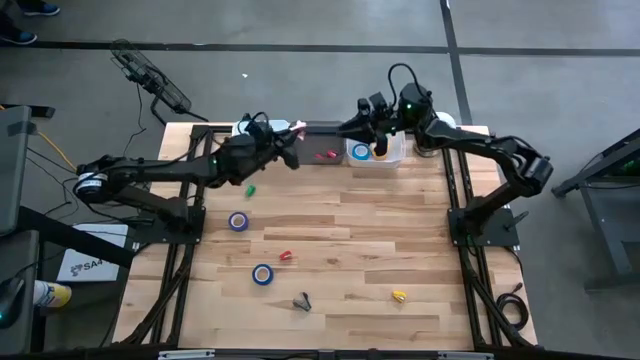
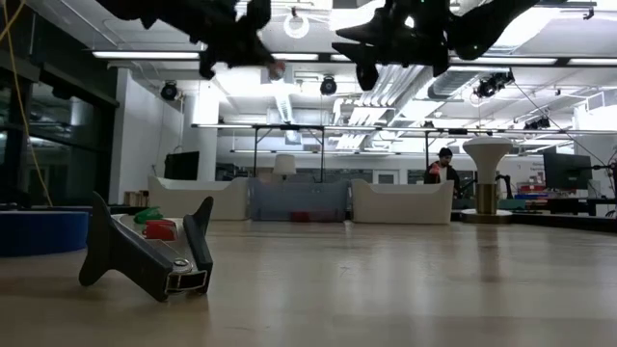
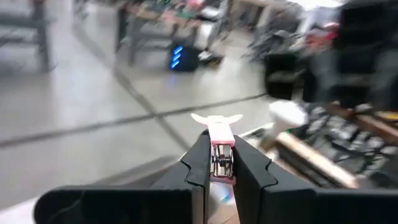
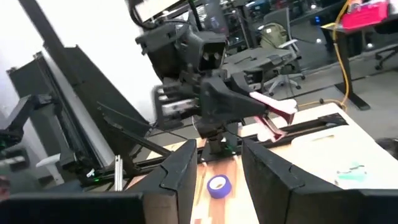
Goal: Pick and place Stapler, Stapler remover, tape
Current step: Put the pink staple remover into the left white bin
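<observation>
Wooden table (image 1: 330,215): left gripper (image 1: 290,132) clamped on pink staple remover (image 3: 219,140) near back edge; right gripper (image 4: 217,171) fingers apart, empty.

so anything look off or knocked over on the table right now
Only the dark stapler remover near the front edge: it lies tipped on its side, jaws up. The tape rolls lie flat, and the left gripper holds a pink stapler remover aloft.

A pink staple remover (image 3: 219,149) hangs pinched in the left gripper (image 1: 288,152) above the table's far edge. Two blue tape rings (image 1: 238,221) (image 1: 262,274) lie flat at left; a third (image 1: 360,152) sits in the far tray.
</observation>
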